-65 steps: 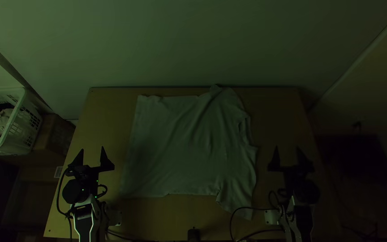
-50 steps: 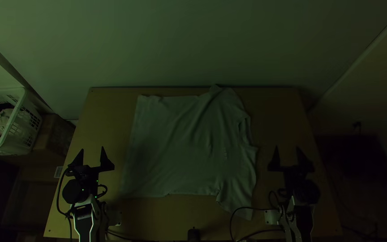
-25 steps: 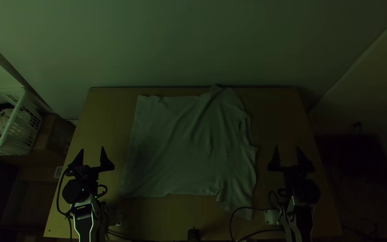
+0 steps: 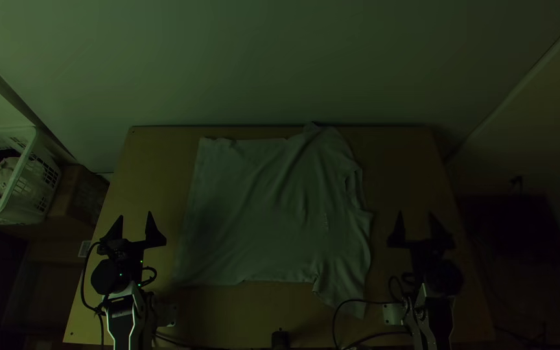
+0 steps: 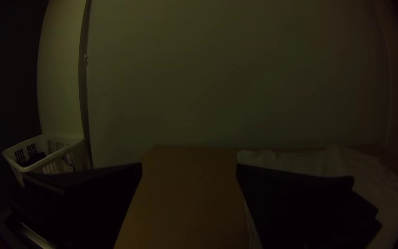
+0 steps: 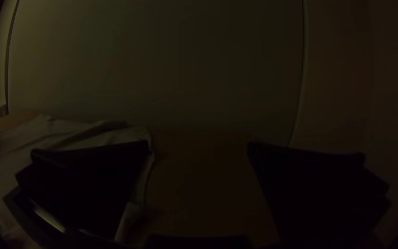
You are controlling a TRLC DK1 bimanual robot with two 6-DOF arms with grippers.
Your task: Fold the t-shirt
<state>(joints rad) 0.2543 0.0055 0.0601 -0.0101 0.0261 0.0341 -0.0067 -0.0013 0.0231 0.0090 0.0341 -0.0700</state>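
Across the counter point(image 4: 153, 162) lies the spread t-shirt point(image 4: 264, 214); beside it, left gripper point(image 4: 135, 214) and right gripper point(image 4: 415, 212) have fingers apart. A shallow pinch could catch just one layer, skewing the fold.

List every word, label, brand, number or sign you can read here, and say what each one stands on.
No text can be read.
Faint marks on the t-shirt: too small and dim to read.
Pale label-like patch just off the table's left edge: too small to read.
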